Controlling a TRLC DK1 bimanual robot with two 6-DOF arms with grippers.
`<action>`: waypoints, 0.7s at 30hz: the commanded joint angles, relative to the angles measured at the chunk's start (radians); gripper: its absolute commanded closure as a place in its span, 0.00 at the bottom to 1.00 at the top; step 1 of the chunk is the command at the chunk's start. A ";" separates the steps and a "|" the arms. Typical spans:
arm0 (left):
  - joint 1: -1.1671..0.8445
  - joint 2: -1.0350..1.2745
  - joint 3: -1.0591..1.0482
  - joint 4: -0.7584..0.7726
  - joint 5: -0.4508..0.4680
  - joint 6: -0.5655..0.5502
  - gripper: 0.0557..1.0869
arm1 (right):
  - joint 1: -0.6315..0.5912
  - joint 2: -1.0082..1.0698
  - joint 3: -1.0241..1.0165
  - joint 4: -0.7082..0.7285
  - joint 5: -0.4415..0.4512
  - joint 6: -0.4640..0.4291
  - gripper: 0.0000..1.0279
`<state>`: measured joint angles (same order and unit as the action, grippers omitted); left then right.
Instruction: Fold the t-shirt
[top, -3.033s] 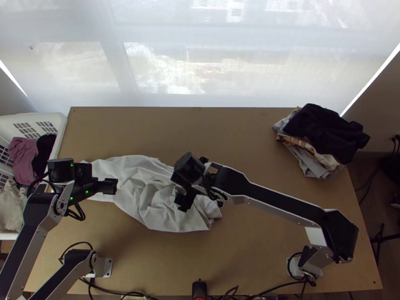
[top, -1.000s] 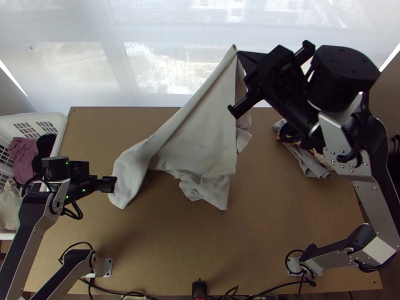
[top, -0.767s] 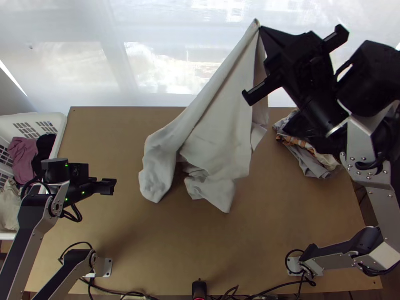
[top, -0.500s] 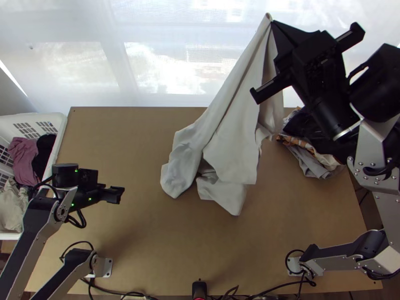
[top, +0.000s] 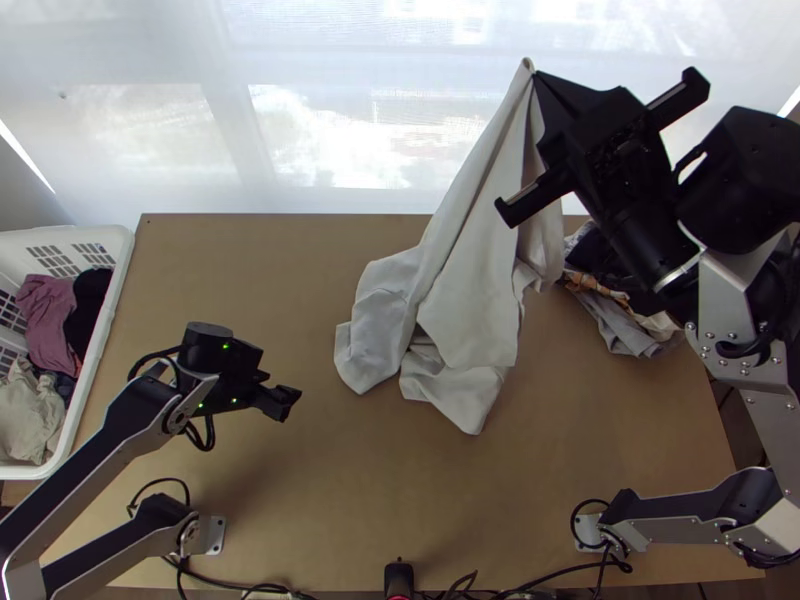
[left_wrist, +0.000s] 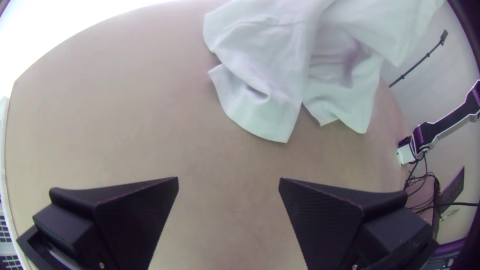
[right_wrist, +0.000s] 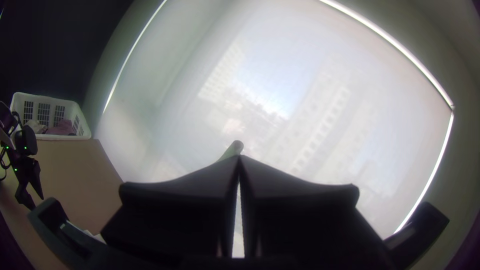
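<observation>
The right gripper (top: 538, 76), raised high at the far side, is shut on one edge of the off-white t-shirt (top: 470, 290). From there the shirt hangs in long folds, its lower end bunched near the table's middle. In the right wrist view the fingers of the right gripper (right_wrist: 239, 159) meet, with a bit of cloth (right_wrist: 234, 148) past their tips. The left gripper (top: 288, 400) is low over the table, left of the shirt and apart from it. In the left wrist view the left gripper (left_wrist: 228, 182) stands open, with the shirt's lower folds (left_wrist: 270, 75) beyond its fingers.
A white basket (top: 100, 350) with clothes stands at the left edge. A pile of folded clothes (top: 630, 322) lies at the table's right side, partly under the right arm. Bare tabletop (top: 330, 500) stretches along the near side.
The right gripper has lifted the shirt from the table and carried it far and rightward, lately dropping slightly back. The left gripper has moved right and a little nearer the table's near edge.
</observation>
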<state>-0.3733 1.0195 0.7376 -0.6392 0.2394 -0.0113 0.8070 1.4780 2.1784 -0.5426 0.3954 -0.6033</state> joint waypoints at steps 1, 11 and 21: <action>-0.128 0.191 0.046 0.161 -0.002 -0.035 0.05 | 0.006 -0.004 -0.023 -0.022 0.019 -0.006 0.97; -0.277 0.485 0.166 0.323 -0.003 -0.058 0.05 | 0.004 -0.005 -0.026 -0.054 0.071 -0.047 0.97; -0.262 0.676 0.250 0.429 -0.061 -0.053 0.09 | 0.004 0.005 -0.026 -0.066 0.091 -0.075 0.97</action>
<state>-0.6296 1.5730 0.9337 -0.2779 0.2253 -0.0639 0.8116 1.4773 2.1529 -0.5991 0.4725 -0.6636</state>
